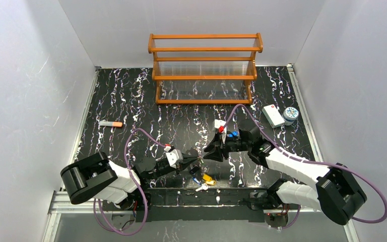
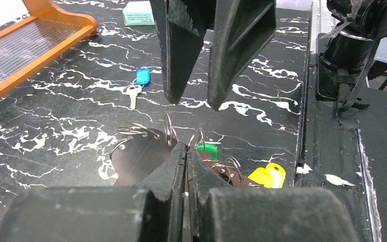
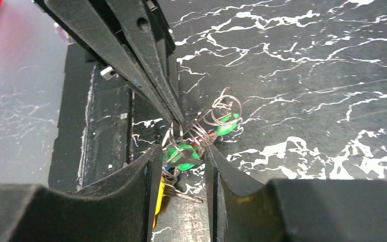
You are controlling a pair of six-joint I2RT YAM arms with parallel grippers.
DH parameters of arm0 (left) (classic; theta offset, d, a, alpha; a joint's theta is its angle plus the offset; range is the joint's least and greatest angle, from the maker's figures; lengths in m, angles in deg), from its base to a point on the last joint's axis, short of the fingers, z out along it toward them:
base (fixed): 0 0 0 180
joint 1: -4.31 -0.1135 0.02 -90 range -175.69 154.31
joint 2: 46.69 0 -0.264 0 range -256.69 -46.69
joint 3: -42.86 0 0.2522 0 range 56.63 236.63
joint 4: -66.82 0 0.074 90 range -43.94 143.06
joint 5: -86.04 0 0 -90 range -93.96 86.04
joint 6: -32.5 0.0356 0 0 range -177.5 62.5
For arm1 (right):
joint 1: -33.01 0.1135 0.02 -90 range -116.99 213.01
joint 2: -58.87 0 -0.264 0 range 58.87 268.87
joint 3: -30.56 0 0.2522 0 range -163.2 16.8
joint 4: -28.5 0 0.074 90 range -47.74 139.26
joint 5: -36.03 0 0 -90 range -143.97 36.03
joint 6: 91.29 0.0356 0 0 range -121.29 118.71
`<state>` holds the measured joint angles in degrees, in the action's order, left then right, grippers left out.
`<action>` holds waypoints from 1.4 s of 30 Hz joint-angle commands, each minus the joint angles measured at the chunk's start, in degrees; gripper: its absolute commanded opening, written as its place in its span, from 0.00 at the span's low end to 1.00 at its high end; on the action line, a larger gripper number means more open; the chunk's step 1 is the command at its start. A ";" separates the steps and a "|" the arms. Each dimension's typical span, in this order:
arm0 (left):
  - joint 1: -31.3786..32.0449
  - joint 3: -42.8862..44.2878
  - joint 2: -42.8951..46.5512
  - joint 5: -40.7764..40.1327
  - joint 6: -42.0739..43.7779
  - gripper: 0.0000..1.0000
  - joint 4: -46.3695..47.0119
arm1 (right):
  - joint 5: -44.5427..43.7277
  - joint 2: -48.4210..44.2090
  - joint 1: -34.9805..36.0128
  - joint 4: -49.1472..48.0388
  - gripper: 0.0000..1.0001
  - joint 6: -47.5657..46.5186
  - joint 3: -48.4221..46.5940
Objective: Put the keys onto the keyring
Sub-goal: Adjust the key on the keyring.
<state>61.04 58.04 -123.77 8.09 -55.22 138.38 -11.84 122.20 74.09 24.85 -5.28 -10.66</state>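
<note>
My left gripper (image 1: 195,160) (image 2: 186,149) is shut on thin silver wire of the keyring (image 2: 169,128) (image 3: 207,125), whose loops stick up past its fingertips. Facing it, my right gripper (image 1: 205,151) (image 3: 184,147) stands open, its jaws either side of a green-headed key (image 3: 181,155) that hangs in the tangle of wire. A second green head (image 3: 228,123) shows just beyond. A yellow-headed key (image 2: 268,176) (image 1: 209,178) lies under the grippers near the table's front edge. One blue-headed key (image 2: 141,76) (image 1: 234,134) lies alone on the table farther back.
A wooden rack (image 1: 205,68) stands at the back. A white box (image 1: 272,115) and a round tin (image 1: 291,114) sit at the right. An orange-tipped grey stick (image 1: 111,123) lies at the left. A dark flat tab with small rings (image 2: 136,156) is part of the keyring held up in the left fingers.
</note>
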 commanded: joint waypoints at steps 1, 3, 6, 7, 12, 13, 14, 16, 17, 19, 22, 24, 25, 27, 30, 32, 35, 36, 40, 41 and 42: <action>0.06 0.62 0.09 0.83 -0.20 0.00 4.68 | 7.21 2.64 -0.25 -4.96 0.45 1.18 -0.05; 0.06 0.61 0.00 0.68 -0.17 0.00 4.68 | 8.37 4.01 -0.30 -5.83 0.45 1.48 -0.05; 0.05 0.61 -0.09 0.46 -0.31 0.00 4.66 | 9.47 5.97 -0.30 -6.49 0.39 1.45 -0.26; 0.05 0.61 -0.16 0.44 -0.32 0.00 4.68 | 9.75 6.54 -0.25 -6.64 0.36 1.38 -0.38; 0.05 0.61 -0.18 0.12 -0.29 0.00 4.64 | 10.79 9.25 -0.27 -6.66 0.21 0.80 -0.91; 0.07 0.62 -0.18 0.00 -0.34 0.00 4.68 | 10.80 9.58 -0.30 -6.60 0.16 0.64 -0.97; 0.05 0.54 -0.18 0.07 -0.35 0.00 4.68 | 10.92 9.88 -0.25 -6.48 0.13 0.52 -1.01; 0.07 0.52 -0.18 -0.02 -0.32 0.00 4.68 | 10.94 10.20 -0.22 -5.90 0.06 0.07 -1.10; 0.05 0.46 -0.18 -0.11 -0.27 0.00 4.66 | 10.76 10.34 -0.25 -5.55 0.05 -0.20 -1.10; 0.07 0.49 -0.26 -0.12 -0.27 0.00 4.68 | 10.27 10.55 -0.34 -4.89 0.01 -0.81 -0.97; 0.05 0.67 -0.40 -0.02 -0.16 0.00 4.68 | 9.19 10.80 -0.28 -4.52 0.01 -1.14 -0.50; 0.05 0.78 -0.44 0.07 -0.20 0.00 4.68 | 9.01 11.27 -0.29 -4.81 0.01 -1.10 -0.32; 0.05 0.85 -0.42 0.10 -0.18 0.00 4.70 | 8.80 11.54 -0.25 -4.92 0.01 -0.92 -0.23; 0.05 0.96 -0.52 0.28 -0.09 0.00 4.77 | 8.16 12.52 -0.26 -4.82 0.01 -0.80 -0.20; 0.12 1.12 -0.44 0.54 -0.02 0.00 4.82 | 7.40 14.31 -0.24 -4.44 0.01 -0.71 -0.60; 0.11 1.22 -0.33 0.71 0.00 0.00 4.77 | 7.01 15.55 -0.22 -4.22 0.01 -0.46 -1.31; 0.06 1.38 -0.42 1.08 0.00 0.00 4.77 | 6.68 17.13 -0.22 -3.68 0.01 0.04 -3.00; 0.12 1.40 -0.48 1.17 -0.01 0.00 4.77 | 6.52 17.37 -0.26 -3.71 0.01 0.26 -3.45; 0.07 1.36 -0.77 1.27 -0.13 0.00 4.77 | 5.69 16.47 -0.23 -4.13 0.06 0.67 -3.99; 0.09 1.32 -0.79 1.30 -0.09 0.00 4.77 | 5.53 15.68 -0.22 -4.18 0.10 0.61 -3.78; 0.12 1.32 -0.75 1.23 -0.21 0.00 4.78 | 5.38 14.80 -0.22 -4.19 0.15 0.51 -3.41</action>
<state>61.04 58.21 -124.31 8.64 -55.57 139.85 -4.58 139.07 73.89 19.87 -4.49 -13.00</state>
